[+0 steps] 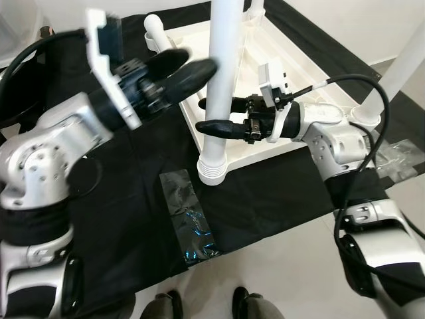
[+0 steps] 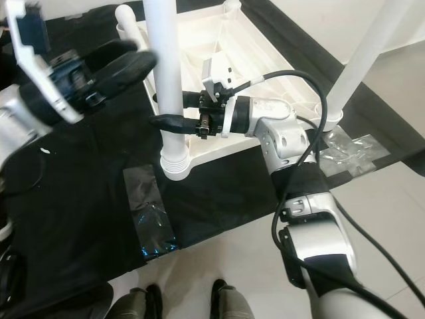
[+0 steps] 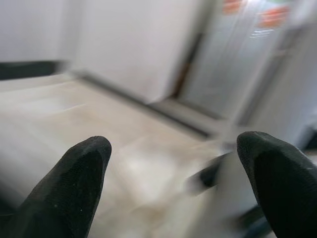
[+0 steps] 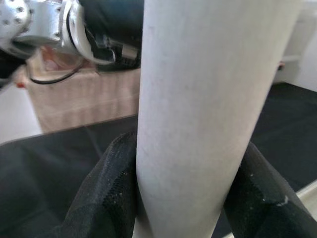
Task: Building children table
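Note:
The white children's table (image 1: 300, 64) lies upside down on a black cloth (image 1: 133, 199), its legs pointing up. My right gripper (image 1: 211, 126) is shut on the near leg (image 1: 220, 73) low down, just above its ribbed foot. In the right wrist view both black fingers (image 4: 109, 188) press against that leg (image 4: 208, 99). My left gripper (image 1: 199, 63) is raised and open, its fingertips beside the same leg higher up, on the leg's left side. I cannot tell whether they touch it. The left wrist view is blurred, and the fingers (image 3: 74, 188) stand wide apart.
Another leg (image 1: 393, 70) rises at the right and one (image 1: 255, 10) at the back. A white leg lies along the table's left edge, its end at the far left corner. Crumpled plastic bags lie on the cloth (image 1: 189, 212) and by my right arm (image 1: 398, 159). A person's shoes (image 1: 249, 306) stand at the near edge.

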Available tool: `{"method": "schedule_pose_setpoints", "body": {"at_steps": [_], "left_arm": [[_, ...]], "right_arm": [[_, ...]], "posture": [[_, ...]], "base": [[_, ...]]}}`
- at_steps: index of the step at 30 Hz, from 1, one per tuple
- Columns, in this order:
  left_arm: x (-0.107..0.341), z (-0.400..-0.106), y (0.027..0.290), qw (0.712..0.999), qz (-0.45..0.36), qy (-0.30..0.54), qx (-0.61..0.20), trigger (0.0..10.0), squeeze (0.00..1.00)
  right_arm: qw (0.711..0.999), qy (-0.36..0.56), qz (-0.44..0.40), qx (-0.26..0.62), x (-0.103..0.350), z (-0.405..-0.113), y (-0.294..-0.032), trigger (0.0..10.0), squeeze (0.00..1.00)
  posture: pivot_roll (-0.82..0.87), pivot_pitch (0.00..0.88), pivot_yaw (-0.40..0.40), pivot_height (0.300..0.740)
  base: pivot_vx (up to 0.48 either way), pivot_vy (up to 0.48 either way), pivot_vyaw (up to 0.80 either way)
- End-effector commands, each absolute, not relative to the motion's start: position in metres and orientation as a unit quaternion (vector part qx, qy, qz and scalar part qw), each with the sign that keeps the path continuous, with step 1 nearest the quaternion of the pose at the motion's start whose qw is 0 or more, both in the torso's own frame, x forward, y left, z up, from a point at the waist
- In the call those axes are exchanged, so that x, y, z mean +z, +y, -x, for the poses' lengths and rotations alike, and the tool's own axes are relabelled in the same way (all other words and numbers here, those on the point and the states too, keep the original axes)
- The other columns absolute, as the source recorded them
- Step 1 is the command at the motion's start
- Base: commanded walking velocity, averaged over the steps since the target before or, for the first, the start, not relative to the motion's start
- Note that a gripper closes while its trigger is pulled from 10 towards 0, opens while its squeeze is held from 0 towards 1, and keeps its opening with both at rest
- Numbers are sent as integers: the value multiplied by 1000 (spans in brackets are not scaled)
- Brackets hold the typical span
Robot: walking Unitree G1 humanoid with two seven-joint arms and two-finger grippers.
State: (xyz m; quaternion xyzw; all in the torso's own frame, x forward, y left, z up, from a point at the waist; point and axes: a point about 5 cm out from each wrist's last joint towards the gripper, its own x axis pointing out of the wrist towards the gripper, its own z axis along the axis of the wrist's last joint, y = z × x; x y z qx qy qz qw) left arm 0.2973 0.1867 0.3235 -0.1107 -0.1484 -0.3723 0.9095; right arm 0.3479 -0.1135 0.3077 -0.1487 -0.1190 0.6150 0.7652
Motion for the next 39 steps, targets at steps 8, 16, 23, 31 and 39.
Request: {"method": "schedule_pose_setpoints", "body": {"at_steps": [8,16,23,31,39], "left_arm": [[244,-296,249,994,59,-37,-86,10000,0],[228,-288,230,992,82,-18,-90,10000,0],[216,-283,208,990,83,-4,-114,10000,0],[214,-283,199,990,70,-6,-122,10000,0],[214,-282,189,989,66,-7,-132,10000,0]], "right_arm": [[947,-19,142,289,252,-347,-102,0,0],[973,7,82,214,221,-326,-87,0,0],[981,12,49,189,224,-328,-85,0,0],[989,13,25,147,234,-323,-83,0,0],[986,-20,23,163,245,-318,-74,10000,0]], "posture": [[10,257,-34,740],[9,262,-39,740],[7,260,-40,740],[4,256,-31,740],[1,249,-28,740]], "base": [[0,0,0],[0,0,0],[0,0,0],[0,0,0],[0,0,0]]}}
